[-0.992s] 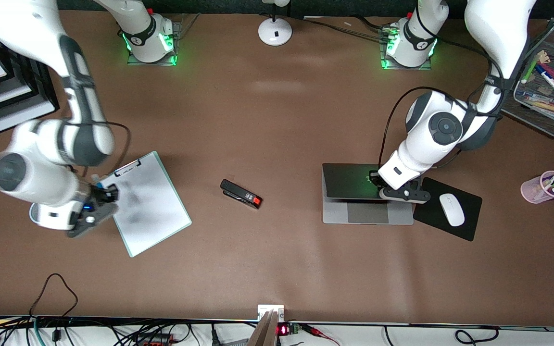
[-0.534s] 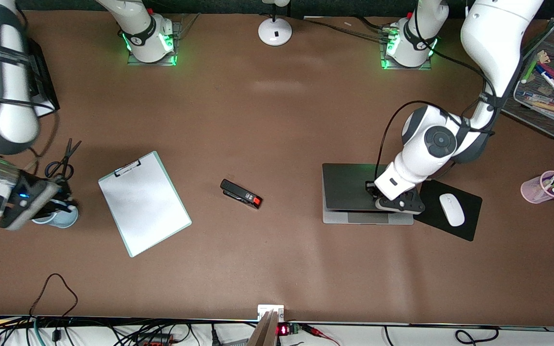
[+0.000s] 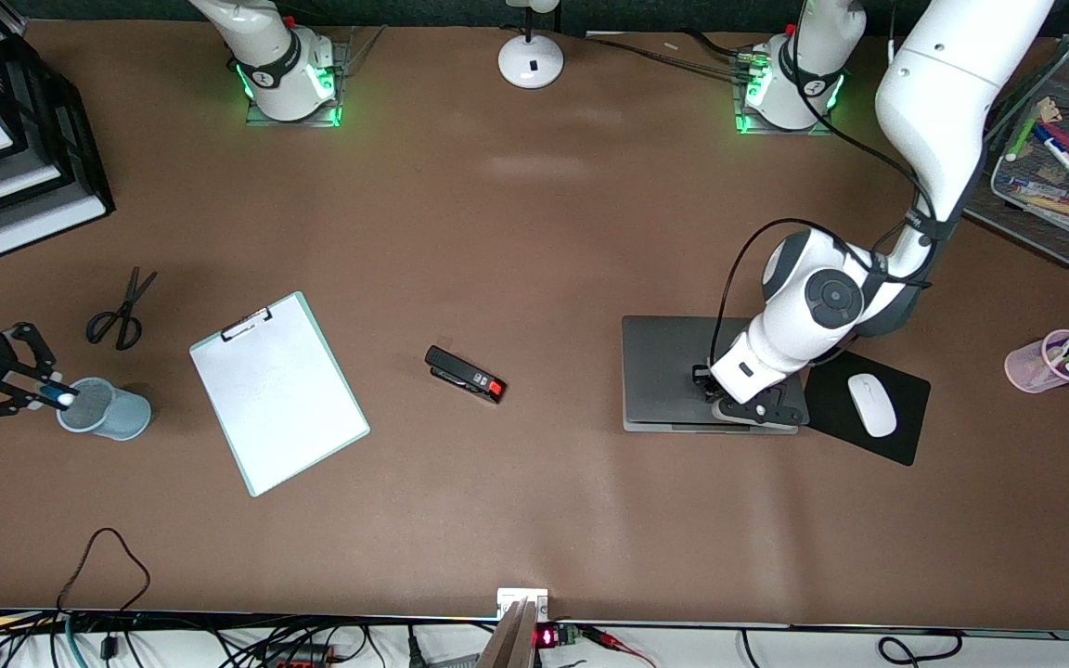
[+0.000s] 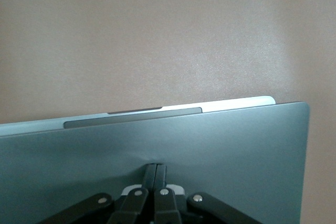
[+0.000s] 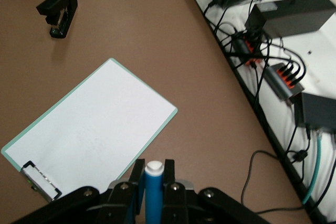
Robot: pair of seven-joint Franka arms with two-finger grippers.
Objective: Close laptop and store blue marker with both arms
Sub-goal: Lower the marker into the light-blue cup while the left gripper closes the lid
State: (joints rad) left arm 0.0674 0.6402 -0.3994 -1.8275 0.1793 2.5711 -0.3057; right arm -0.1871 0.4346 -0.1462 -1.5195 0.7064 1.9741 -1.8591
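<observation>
The laptop (image 3: 669, 371) lies near the left arm's end of the table, its grey lid down almost flat on its base. My left gripper (image 3: 750, 409) is shut and empty, its tips pressed on the lid near the edge nearest the front camera. In the left wrist view the shut fingers (image 4: 156, 174) rest on the lid (image 4: 226, 145), with a thin strip of base showing past it. My right gripper (image 3: 45, 396) is shut on the blue marker (image 3: 58, 400), held over the rim of a pale blue cup (image 3: 108, 413). The marker (image 5: 154, 198) shows white end outward between the fingers (image 5: 169, 174).
White clipboard (image 3: 276, 390), black stapler (image 3: 465, 374) and scissors (image 3: 117, 315) lie on the table. A mouse (image 3: 871, 404) sits on a black pad (image 3: 906, 436) beside the laptop. Pink pen cup (image 3: 1049, 362), mesh tray (image 3: 1054, 213), stacked black trays (image 3: 33, 139) and a lamp base (image 3: 531, 60) stand around the edges.
My right gripper carried the blue marker from the clipboard's edge toward the right arm's end, to over the pale blue cup. My left gripper pushed the laptop lid down from partly open to almost flat.
</observation>
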